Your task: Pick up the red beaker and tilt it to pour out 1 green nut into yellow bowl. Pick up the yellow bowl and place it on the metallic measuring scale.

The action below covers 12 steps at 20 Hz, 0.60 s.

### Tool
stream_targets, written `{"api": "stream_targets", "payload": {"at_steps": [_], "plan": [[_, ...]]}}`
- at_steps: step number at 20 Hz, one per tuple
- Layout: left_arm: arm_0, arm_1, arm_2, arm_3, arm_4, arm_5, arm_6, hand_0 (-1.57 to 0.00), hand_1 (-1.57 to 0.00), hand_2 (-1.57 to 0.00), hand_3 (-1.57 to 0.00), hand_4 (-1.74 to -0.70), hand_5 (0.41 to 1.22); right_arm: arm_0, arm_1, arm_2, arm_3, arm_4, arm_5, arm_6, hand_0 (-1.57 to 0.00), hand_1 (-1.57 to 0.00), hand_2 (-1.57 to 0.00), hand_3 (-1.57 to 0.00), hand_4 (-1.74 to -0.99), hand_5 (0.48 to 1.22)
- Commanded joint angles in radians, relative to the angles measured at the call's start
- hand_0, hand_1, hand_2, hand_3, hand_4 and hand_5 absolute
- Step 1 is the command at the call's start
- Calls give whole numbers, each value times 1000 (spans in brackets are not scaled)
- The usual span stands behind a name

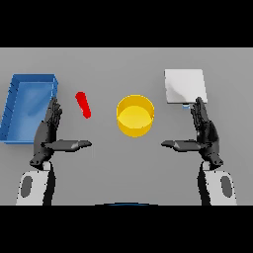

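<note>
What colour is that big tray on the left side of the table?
Blue. The tray shows clearly in the head view, beside the left hand.

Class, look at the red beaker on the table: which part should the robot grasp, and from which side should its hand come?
Grip the red beaker around its middle, probably with the left hand, the nearer one, closing across its narrow width. It looks slim and slanted, so the fingers should sit crosswise to its length.

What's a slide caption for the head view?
Open left hand and right hand flank yellow bowl; red beaker, scale untouched.
</note>
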Motion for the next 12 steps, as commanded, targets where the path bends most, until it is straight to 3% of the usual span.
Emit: {"api": "stream_targets", "payload": {"at_steps": [1, 6, 7, 8, 12], "plan": [[3, -1, -1, -2, 0, 1, -2, 1, 1, 1, 1, -1141, 660, 0, 1, 0, 0, 0, -1, 0, 1, 1, 1, 1, -1071, 578], [31, -14, -21, -32, -8, 2, -8, 1, 1, 1, 1, -1141, 660, -4, 9, 9, 3, 9, -5, -6, 1, 1, 1, 1, -1071, 578], [78, 17, -63, -91, -63, -6, -28, 1, 1, 1, 1, -1141, 660, 19, -40, 47, -34, 119, -34, -78, 1, 1, 1, 1, -1071, 578], [132, 36, -99, -148, -99, -19, -59, 1, 1, 1, 1, -1143, 660, 43, -53, 83, -63, 194, -57, -113, 1, 1, 1, 1, -1072, 577], [161, 63, -138, -232, -151, -20, 33, 1, 1, 1, 1, -1136, 657, 88, -67, 133, -116, 290, -77, -101, 1, 1, 1, 1, -1084, 585]]}}
